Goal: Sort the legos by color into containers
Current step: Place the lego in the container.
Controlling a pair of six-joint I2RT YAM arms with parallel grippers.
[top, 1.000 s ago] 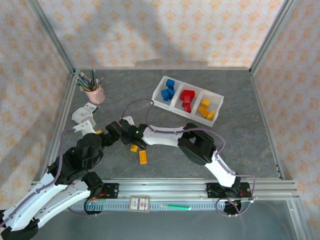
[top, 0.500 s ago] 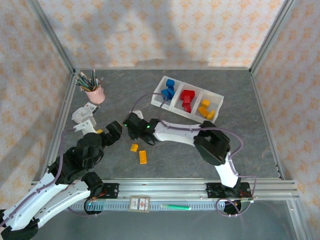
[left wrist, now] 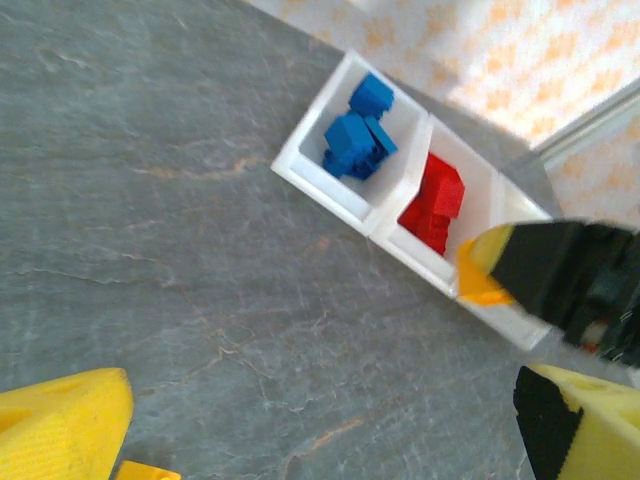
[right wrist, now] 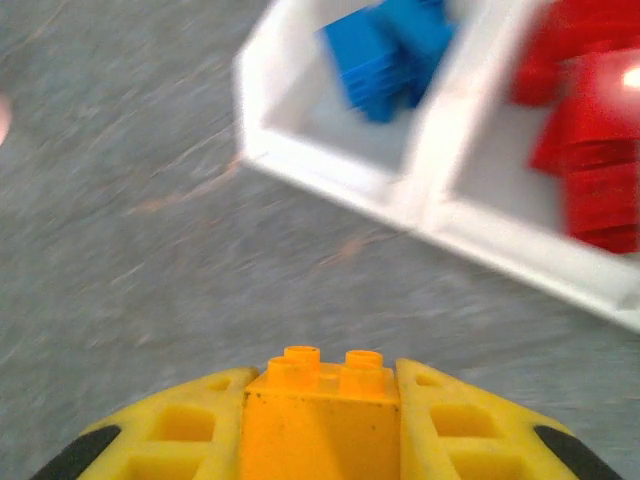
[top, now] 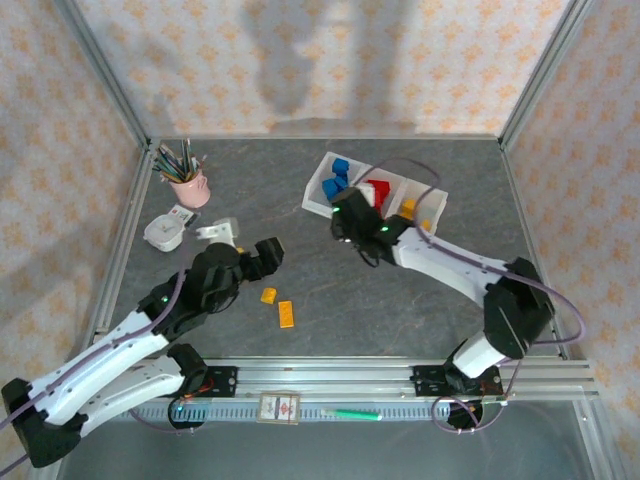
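Nearest first, on the top view's clock face:

- Two loose yellow-orange plastic bricks (top: pixel 278 304) lie on the grey table (top: pixel 450 160), one square and one oblong, close together.
- Just past them, at 11 o'clock, the left gripper (top: pixel 266 254) hangs with its yellow fingers (left wrist: pixel 60 420) spread wide and nothing between them.
- Farther off, the right gripper (top: pixel 350 215) is clamped on a square yellow-orange plastic brick (right wrist: pixel 322 420), studs facing forward, and sits at the near wall of the long white translucent plastic tray (top: pixel 318 202).
- The tray's long axis runs from 10 to 4 o'clock: blue bricks (top: pixel 336 179) in the 10 o'clock compartment, red bricks (top: pixel 377 193) in the middle, and the yellow-orange compartment (top: pixel 436 214) at the 4 o'clock end.
- From the carried brick, that matching compartment lies at roughly 3 o'clock, beyond the red one, so the move should be a short carry along the tray. The right arm is much the nearer.
- A second ago the right gripper was low beside the loose bricks. It has since swung up to the tray, and the left gripper has moved to the right. The two loose bricks have not shifted.
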